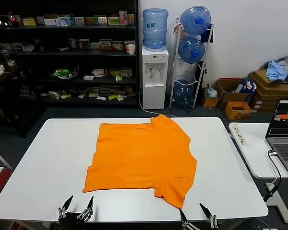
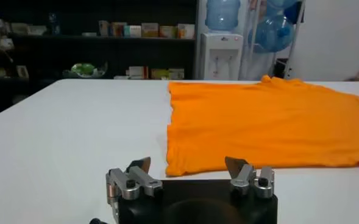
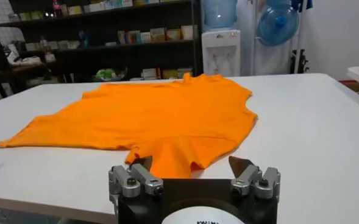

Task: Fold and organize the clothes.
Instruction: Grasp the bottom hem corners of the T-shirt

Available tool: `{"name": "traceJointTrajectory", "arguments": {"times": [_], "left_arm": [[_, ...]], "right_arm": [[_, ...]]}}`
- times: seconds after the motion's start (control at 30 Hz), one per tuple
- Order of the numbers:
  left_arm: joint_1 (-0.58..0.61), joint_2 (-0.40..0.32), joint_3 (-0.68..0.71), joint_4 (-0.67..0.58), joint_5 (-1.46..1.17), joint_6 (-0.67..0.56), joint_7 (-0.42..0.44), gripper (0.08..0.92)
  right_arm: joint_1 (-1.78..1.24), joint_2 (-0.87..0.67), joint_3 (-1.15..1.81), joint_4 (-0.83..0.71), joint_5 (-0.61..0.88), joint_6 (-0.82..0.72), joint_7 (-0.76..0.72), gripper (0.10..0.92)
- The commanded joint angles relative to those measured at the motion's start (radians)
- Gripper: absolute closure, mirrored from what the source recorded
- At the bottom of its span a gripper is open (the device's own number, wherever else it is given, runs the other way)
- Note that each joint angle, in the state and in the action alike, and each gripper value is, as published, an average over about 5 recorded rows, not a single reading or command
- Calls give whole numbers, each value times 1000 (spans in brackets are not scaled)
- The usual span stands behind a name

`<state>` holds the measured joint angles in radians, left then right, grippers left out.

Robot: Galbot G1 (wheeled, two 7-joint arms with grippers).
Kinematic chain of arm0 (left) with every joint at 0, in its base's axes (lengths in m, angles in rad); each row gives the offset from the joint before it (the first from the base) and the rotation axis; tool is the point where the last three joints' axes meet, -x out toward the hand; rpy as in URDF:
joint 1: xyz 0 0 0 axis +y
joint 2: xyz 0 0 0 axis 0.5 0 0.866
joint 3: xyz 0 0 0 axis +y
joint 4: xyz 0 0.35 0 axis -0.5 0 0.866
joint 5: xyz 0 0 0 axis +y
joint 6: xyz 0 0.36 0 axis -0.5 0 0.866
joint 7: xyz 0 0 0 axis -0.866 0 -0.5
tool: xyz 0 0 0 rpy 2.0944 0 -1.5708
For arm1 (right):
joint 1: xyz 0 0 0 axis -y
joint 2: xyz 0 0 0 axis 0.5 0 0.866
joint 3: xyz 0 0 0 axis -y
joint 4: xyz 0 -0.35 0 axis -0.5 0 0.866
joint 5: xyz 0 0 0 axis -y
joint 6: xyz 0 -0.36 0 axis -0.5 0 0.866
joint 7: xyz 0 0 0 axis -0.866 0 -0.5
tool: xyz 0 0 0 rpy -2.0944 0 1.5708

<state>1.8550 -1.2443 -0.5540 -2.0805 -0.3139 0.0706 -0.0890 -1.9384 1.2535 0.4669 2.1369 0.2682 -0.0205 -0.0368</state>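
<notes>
Orange T-shirt [image 1: 143, 160] spread flat at mid-table, collar toward the right, one sleeve reaching the near edge of the white table [image 1: 38, 163]. Left gripper [image 1: 77, 207] poised at the near edge just short of the hem corner, jaws wide apart, nothing held. Right gripper [image 1: 198, 214] likewise parted and empty, beside the near sleeve. Best to pinch hem and sleeve together, lift evenly, fold toward the far edge without dragging or bunching.

The white tabletop [image 1: 48, 158] holds one thing: an orange T-shirt [image 1: 141, 158] spread out flat in the middle. One sleeve points to 12 o'clock, the other to 5 o'clock, near the tabletop's edge.
</notes>
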Motion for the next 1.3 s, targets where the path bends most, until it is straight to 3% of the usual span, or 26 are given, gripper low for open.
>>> {"name": "traceJointTrajectory", "arguments": {"times": [0.03, 0.4, 1.1, 1.3], "left_arm": [[-12, 24, -1, 6, -34, 11, 1, 177], [-180, 125, 5, 79, -195, 162, -6, 177], [-241, 138, 34, 144, -176, 195, 5, 177], [-234, 135, 38, 135, -174, 193, 2, 180]], "right_arm": [[31, -2, -12, 7, 7, -47, 30, 203], [234, 18, -108, -54, 80, -256, 161, 203], [271, 43, -174, -104, 54, -307, 188, 203], [267, 47, -176, -105, 55, -304, 193, 298]]}}
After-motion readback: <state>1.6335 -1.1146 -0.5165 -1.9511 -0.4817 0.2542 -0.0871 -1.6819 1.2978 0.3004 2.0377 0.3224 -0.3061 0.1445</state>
